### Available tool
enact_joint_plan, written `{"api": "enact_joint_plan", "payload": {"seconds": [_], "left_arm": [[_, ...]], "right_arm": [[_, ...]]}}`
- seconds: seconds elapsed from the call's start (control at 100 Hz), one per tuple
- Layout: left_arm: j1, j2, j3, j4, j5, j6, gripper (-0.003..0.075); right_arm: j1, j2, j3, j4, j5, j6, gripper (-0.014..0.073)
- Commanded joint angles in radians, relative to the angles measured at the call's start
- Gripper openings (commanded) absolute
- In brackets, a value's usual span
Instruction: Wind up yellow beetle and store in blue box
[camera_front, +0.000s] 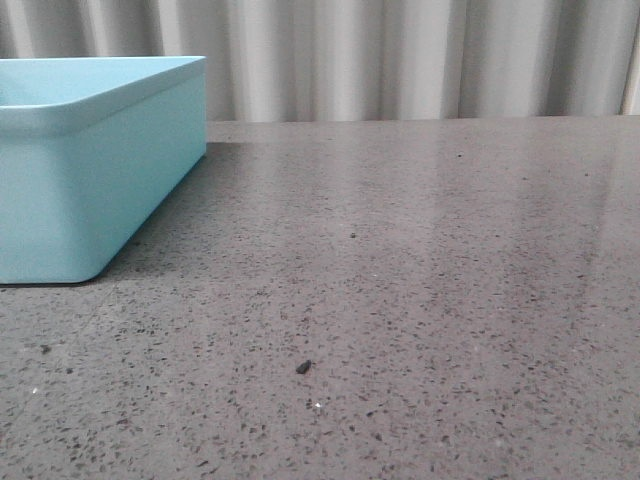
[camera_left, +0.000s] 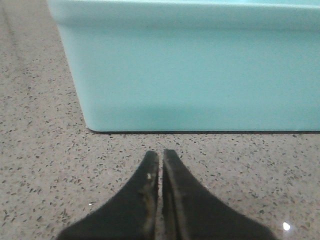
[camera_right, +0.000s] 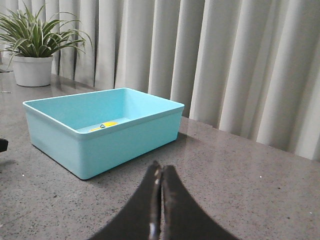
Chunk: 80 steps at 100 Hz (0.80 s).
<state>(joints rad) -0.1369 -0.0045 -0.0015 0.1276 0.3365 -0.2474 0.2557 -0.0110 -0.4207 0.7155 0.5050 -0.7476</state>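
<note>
Yellow beetle (camera_right: 103, 126) already lies inside the blue box (camera_right: 125, 137), barely peeking over the rim, both the left gripper (camera_left: 160, 162) and right gripper (camera_right: 161, 175) clenched on nothing, so storing looks done and only pulling clear remains

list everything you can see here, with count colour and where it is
box: 1, light blue, on the table's left side, open top
small yellow thing: 1, yellow, on the box floor; too little shows to say what it is
potted plant: 1, green leaves in a white pot, on the table beyond the box
table: 1, speckled grey-brown
curtain: 1, pale grey, behind the table
left gripper: 1, black, shut, facing the box wall
right gripper: 1, black, shut, empty
</note>
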Motion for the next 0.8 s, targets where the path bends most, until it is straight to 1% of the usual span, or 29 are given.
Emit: {"api": "enact_joint_plan", "payload": {"seconds": [0.0,0.29,0.43,0.55,0.65,0.71,0.73,0.79], "left_arm": [[-0.009,-0.03,0.027,-0.011,-0.044,-0.008,-0.0021],[-0.009,-0.03,0.027,-0.011,-0.044,-0.008,-0.0021],[-0.009,-0.03,0.027,-0.011,-0.044,-0.008,-0.0021],[-0.009,-0.03,0.027,-0.011,-0.044,-0.008,-0.0021],[-0.009,-0.03,0.027,-0.011,-0.044,-0.008,-0.0021],[-0.009,-0.03,0.027,-0.011,-0.044,-0.008,-0.0021],[-0.009,-0.03,0.027,-0.011,-0.044,-0.008,-0.0021],[-0.009,-0.03,0.027,-0.011,-0.044,-0.008,-0.0021]], "right_arm": [[0.001,0.015,-0.023,0.023,-0.068,-0.001,-0.005],[0.001,0.015,-0.015,0.023,-0.068,-0.001,-0.005],[0.001,-0.012,0.029,0.01,-0.083,-0.001,-0.005],[-0.01,-0.019,0.115,-0.133,-0.211,-0.001,-0.005],[-0.052,-0.019,0.206,-0.135,-0.381,-0.001,-0.005],[-0.084,-0.019,0.261,-0.17,-0.444,0.007,-0.005],[-0.098,-0.019,0.272,-0.194,-0.464,0.025,-0.005],[-0.14,-0.019,0.319,-0.31,-0.505,0.145,-0.005]]}}
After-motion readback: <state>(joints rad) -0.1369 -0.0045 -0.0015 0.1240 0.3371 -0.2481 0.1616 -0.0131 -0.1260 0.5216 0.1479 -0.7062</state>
